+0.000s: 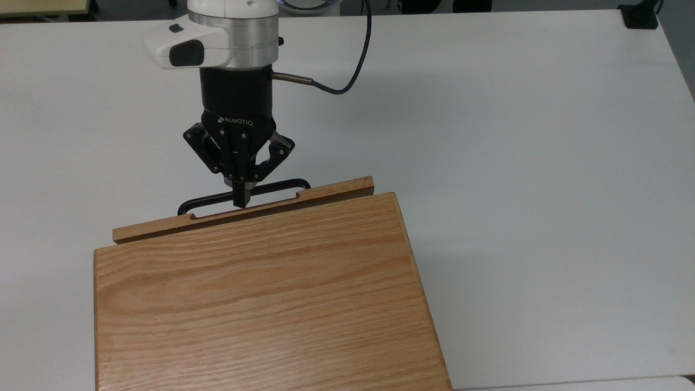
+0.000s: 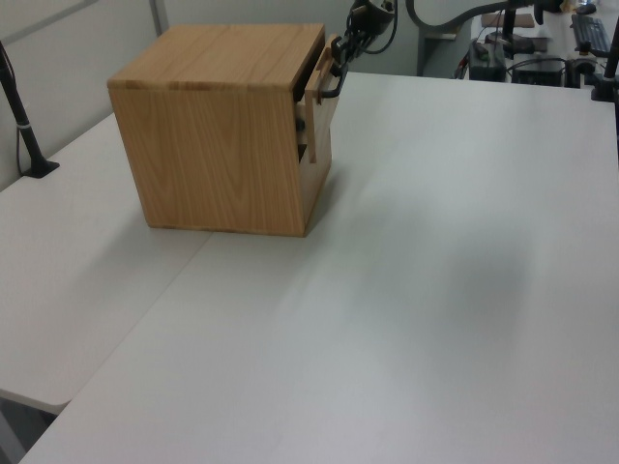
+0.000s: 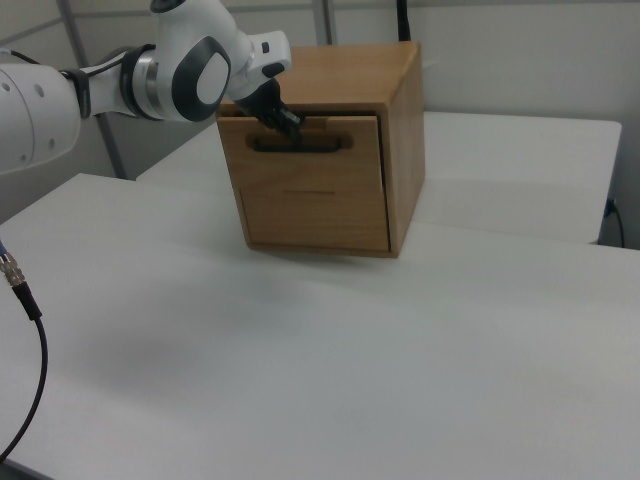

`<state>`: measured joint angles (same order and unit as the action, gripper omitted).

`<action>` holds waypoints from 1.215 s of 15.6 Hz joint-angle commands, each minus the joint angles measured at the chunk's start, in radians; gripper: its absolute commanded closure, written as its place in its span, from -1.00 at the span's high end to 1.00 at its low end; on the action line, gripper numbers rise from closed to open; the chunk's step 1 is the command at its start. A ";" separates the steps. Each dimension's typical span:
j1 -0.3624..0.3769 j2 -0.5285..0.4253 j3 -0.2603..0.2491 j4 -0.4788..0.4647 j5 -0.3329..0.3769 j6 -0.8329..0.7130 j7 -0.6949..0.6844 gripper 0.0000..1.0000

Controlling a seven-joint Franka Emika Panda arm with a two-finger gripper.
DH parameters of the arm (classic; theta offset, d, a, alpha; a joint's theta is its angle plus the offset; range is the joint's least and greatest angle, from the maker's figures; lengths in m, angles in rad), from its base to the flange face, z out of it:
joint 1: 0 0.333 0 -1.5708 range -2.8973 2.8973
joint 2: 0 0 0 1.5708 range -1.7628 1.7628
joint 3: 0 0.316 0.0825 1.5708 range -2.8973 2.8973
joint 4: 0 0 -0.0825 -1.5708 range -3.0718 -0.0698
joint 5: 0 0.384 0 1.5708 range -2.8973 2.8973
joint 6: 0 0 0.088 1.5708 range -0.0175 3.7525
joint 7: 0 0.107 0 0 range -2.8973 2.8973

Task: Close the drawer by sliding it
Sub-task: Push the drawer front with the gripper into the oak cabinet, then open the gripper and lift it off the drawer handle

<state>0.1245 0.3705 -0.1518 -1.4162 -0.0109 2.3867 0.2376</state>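
Your drawer (image 1: 244, 213) sits at the top of the cabinet (image 1: 260, 304), pushed almost all the way in. In the top view just the upper edge of its front panel shows as a thin strip past the cabinet's broad grained top. In the left view the panel stands a touch off the cabinet's front edge, with a dark sliver of gap behind it. In the right view the panel looks close to level with the cabinet face, above a plain lower front.

Your hand (image 1: 240, 200) comes in from the top view's upper side, pointing down that view toward the drawer front. Its two fingers are drawn tightly together into one narrow tip, and that tip crosses the black bar handle (image 1: 206, 201) near its middle and ends right at the panel's edge — pressed against the front rather than wrapped around the bar, as far as you can see. Nothing is held between the fingers. In the right view you see the hand (image 3: 285, 121) at the upper left of the drawer (image 3: 300, 135), just above the handle (image 3: 300, 146). In the left view it (image 2: 340, 60) meets the panel near the cabinet's top far corner.

The cabinet stands on the white desk (image 1: 516, 163), turned slightly askew to the desk's edges in the top view. A dark cable (image 1: 347, 81) loops off the wrist.
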 commanded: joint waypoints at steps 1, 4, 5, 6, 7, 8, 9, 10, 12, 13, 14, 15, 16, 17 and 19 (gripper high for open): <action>-0.002 -0.004 -0.002 0.017 -0.011 0.000 0.028 -1.00; 0.003 0.008 -0.003 0.020 -0.014 0.005 0.038 -1.00; 0.003 0.014 -0.003 0.020 -0.018 0.006 0.057 -1.00; 0.006 0.025 -0.003 0.023 -0.021 0.008 0.080 -1.00; 0.006 0.031 -0.003 0.025 -0.023 0.008 0.094 -1.00; 0.007 0.034 -0.003 0.026 -0.024 0.009 0.098 -1.00; 0.007 0.038 -0.003 0.026 -0.023 0.011 0.107 -1.00; 0.007 0.041 -0.003 0.028 -0.024 0.015 0.126 -1.00; 0.007 0.065 -0.003 0.048 -0.026 0.052 0.153 -1.00; 0.006 0.082 -0.003 0.060 -0.034 0.060 0.170 -1.00; 0.006 0.088 -0.003 0.074 -0.038 0.061 0.187 -1.00; 0.006 0.091 -0.003 0.082 -0.040 0.062 0.199 -1.00; 0.006 0.097 -0.003 0.085 -0.040 0.065 0.206 -1.00; 0.006 0.097 -0.003 0.086 -0.040 0.075 0.209 -1.00; 0.006 0.099 -0.003 0.086 -0.041 0.083 0.221 -1.00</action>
<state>0.1274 0.4323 -0.1516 -1.3569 -0.0284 2.4420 0.4084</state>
